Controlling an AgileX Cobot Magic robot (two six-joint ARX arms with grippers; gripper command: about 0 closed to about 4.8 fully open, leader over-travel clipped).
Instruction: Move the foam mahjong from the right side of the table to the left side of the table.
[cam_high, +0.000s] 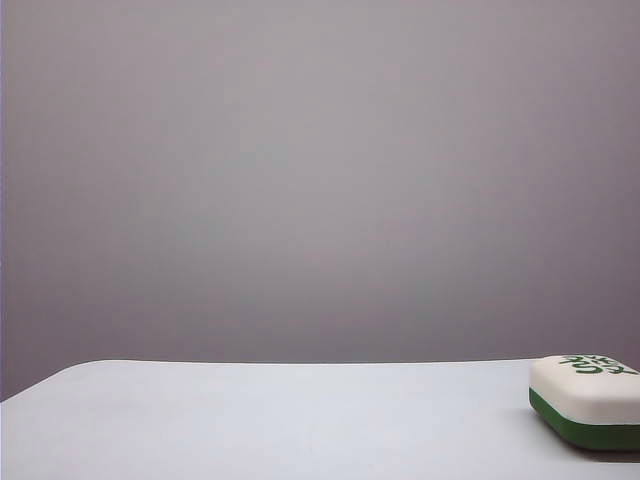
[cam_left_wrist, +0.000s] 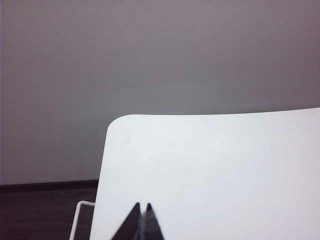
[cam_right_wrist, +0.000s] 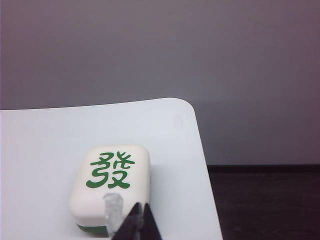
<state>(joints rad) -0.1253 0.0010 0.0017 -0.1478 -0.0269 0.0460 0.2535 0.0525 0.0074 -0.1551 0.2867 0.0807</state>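
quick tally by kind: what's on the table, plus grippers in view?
foam mahjong: 1, on the table, right side
grippers: 2, both off the block: left gripper shut above the table's left corner; right gripper shut just short of the mahjong
Total: 3

My left gripper (cam_left_wrist: 141, 222): two dark, tapered, pointed fingertips. My right gripper (cam_right_wrist: 139, 221): same dark tips, translucent clear piece (cam_right_wrist: 113, 211) alongside.
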